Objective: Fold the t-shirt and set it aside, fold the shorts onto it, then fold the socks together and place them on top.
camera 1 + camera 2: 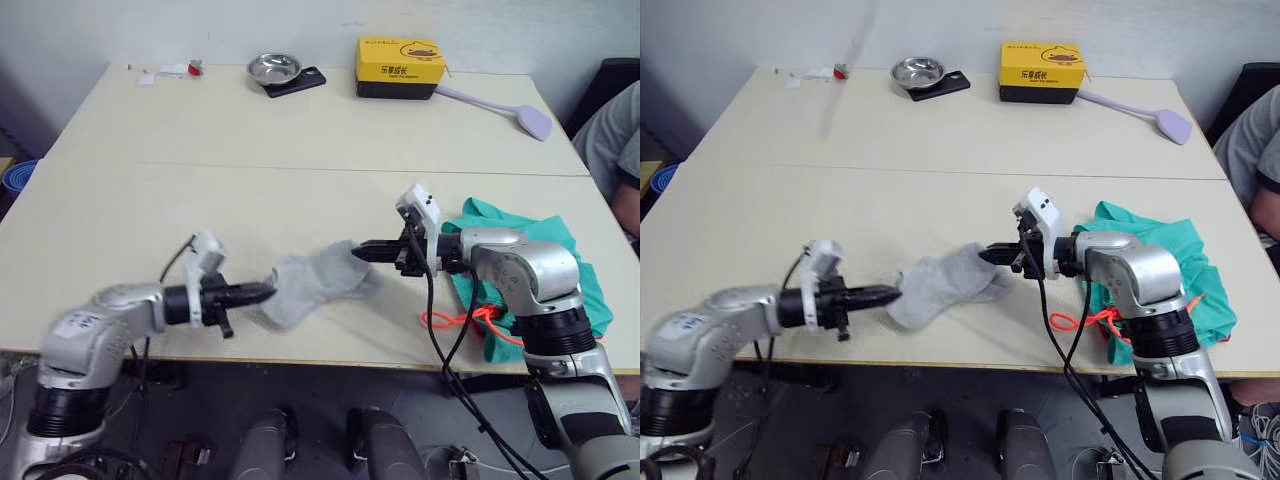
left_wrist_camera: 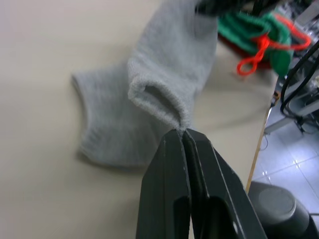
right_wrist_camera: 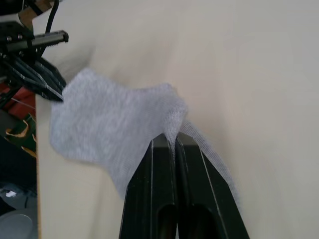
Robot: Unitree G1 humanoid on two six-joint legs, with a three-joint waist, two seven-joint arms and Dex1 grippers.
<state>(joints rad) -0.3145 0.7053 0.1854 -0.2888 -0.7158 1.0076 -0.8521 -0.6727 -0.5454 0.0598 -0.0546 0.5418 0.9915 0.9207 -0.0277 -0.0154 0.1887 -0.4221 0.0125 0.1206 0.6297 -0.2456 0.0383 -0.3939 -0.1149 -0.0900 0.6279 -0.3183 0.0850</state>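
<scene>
Two light grey socks lie overlapped near the table's front edge, between my grippers. My left gripper is shut on the cuff of the upper sock, pinching its rim. My right gripper is shut on the toe end of that sock. The lower sock lies flat under it. The teal-green shorts with the orange drawstring lie bunched at the right front, under my right arm. A strip of dark red cloth, perhaps the t-shirt, shows beneath the shorts in the left wrist view.
At the table's far side stand a steel bowl on a black scale, a yellow box and a lilac spatula. A person's arm shows at the right edge. Bare tabletop spreads across the middle.
</scene>
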